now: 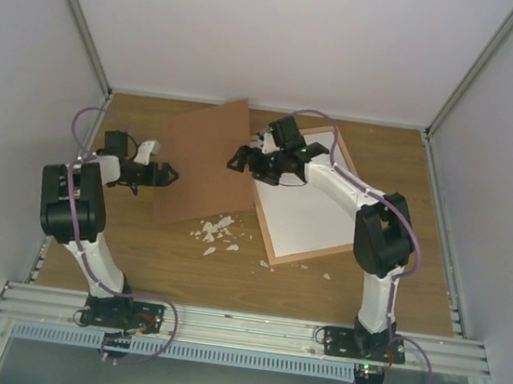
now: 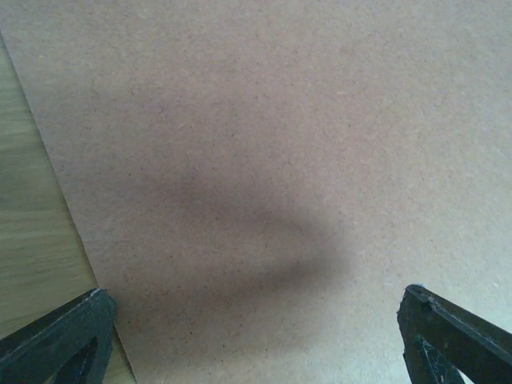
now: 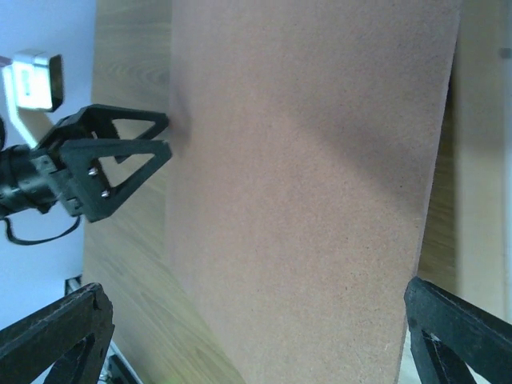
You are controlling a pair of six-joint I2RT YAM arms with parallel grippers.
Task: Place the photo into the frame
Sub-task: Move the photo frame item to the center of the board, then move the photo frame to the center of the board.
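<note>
- Looking down from the top camera, the frame [image 1: 310, 254] lies flat on the table [image 1: 136, 261], right of centre and askew. Thin pale wood rails surround a plain white sheet [image 1: 305, 219].
- A brown backing board [image 1: 206, 162] lies just left of the frame, with white scraps [image 1: 217, 232] near its front edge.
- The left gripper [image 1: 169, 177] sits at the board's left edge, and the right gripper [image 1: 239, 159] is over its right edge by the frame's far corner.
- Left wrist: the board [image 2: 264, 160] fills the view, with both fingers [image 2: 64, 336] spread wide and holding nothing.
- Right wrist: the board [image 3: 312, 176] lies between the widely parted fingers [image 3: 56, 336], and the left gripper [image 3: 152, 140] is at its far edge.
</note>
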